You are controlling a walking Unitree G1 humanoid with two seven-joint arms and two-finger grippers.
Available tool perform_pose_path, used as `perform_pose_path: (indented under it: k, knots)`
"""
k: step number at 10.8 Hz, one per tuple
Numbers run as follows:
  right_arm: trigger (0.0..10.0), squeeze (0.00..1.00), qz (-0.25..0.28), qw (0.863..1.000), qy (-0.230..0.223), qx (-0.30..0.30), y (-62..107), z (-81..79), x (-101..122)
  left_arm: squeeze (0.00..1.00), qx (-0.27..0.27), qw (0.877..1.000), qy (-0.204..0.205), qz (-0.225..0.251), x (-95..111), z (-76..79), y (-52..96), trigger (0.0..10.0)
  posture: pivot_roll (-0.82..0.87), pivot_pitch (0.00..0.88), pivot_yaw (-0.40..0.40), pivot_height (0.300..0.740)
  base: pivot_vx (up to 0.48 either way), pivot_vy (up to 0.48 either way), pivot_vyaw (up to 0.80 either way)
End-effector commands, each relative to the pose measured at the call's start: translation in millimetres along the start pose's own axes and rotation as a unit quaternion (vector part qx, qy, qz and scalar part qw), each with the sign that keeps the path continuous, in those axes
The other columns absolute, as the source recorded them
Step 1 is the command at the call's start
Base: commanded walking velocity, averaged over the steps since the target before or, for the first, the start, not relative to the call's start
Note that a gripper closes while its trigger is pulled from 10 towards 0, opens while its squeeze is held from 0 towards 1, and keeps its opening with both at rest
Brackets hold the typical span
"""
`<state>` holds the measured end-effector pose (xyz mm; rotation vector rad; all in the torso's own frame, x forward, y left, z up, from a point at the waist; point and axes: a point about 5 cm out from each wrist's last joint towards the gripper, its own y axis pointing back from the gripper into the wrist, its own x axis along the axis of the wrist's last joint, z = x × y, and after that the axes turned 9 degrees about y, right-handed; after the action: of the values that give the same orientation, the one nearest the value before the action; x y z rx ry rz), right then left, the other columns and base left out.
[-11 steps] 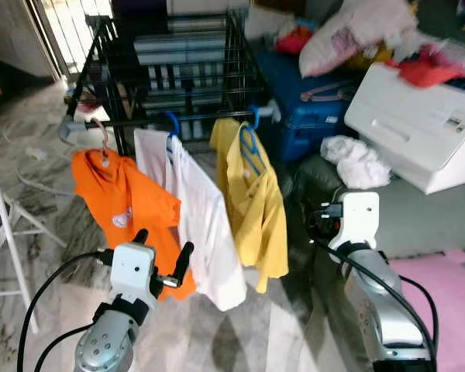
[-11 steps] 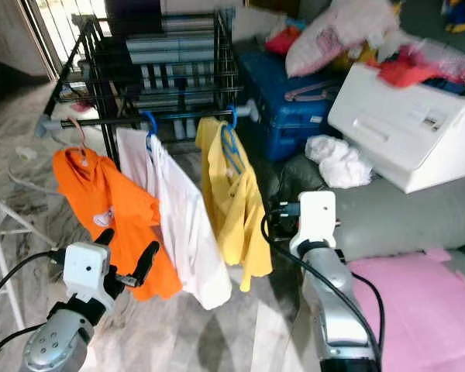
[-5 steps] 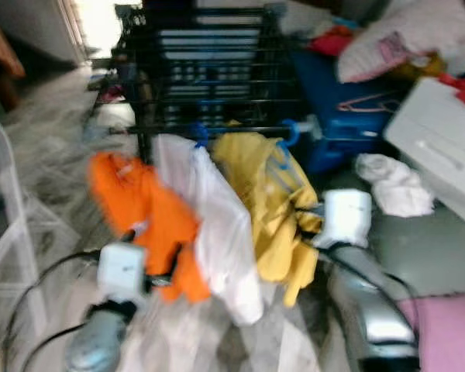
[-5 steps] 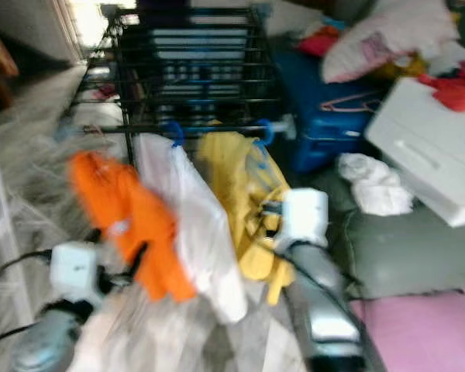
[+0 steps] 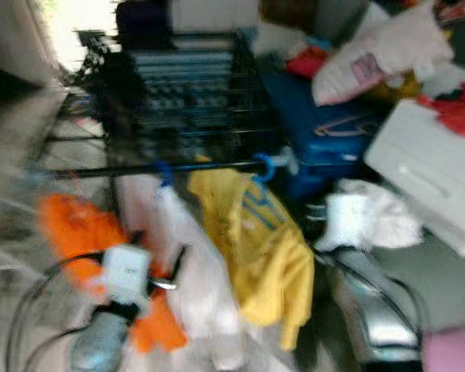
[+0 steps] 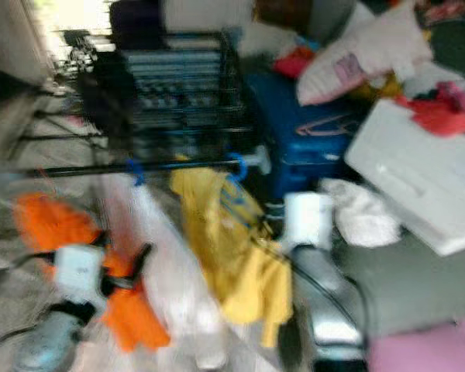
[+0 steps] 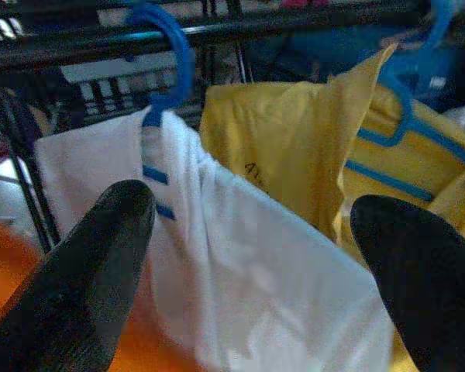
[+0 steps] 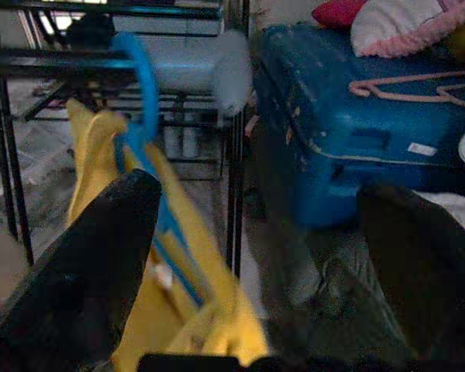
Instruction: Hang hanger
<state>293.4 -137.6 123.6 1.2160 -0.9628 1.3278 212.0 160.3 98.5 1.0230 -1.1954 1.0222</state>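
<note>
Both grippers' jaws wide apart (empty), before hung white and yellow shirts (image 5: 256, 248).

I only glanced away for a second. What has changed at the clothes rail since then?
Mostly the camera: it swung and blurred, so the scene shifted. The yellow shirt now hangs bunched and swung toward the right claw. The orange shirt and white shirt still hang on the rail. Both claws stay open and hold nothing, the left claw too.

Blue hanger (image 7: 164, 58): plastic, hooked over the black rail (image 7: 217, 31), carrying a white shirt (image 7: 240, 271). Second blue hanger (image 8: 143, 132): hooked on the same rail, carrying a yellow shirt (image 5: 256, 248). Orange shirt (image 5: 77, 232): hung alongside; its hanger is blurred.
</note>
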Motion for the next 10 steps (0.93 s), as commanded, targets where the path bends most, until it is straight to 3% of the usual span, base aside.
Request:
perform_pose_path:
  k: [1,3,5,10]
  knots:
    - [10.0,0.0,-0.007,1.0,0.004,-0.011,1.6,10.5,-3.0,0.0,-0.006,1.0,0.003,0.002,1.4,5.5,-2.4,10.0,0.0,0.002,0.003,0.74,0.315,0.0,0.0]
    - [10.0,0.0,-0.015,1.0,0.006,0.014,2.4,10.6,-7.6,0.0,0.029,0.999,0.004,-0.016,-3.5,-0.5,-4.1,10.0,0.0,0.002,0.0,0.74,0.0,0.0,0.0]
    - [10.0,0.0,-0.017,1.0,0.007,0.013,3.2,10.2,-8.5,0.0,0.028,0.999,0.021,-0.021,-4.5,-1.5,-3.7,10.0,0.0,0.002,0.0,0.74,0.0,0.0,0.0]
    - [10.0,0.0,-0.026,0.999,0.008,0.025,4.0,7.7,-12.2,0.0,0.012,0.999,0.018,-0.026,-5.0,1.9,-4.2,10.0,0.0,0.004,0.0,0.74,0.0,0.418,0.0]
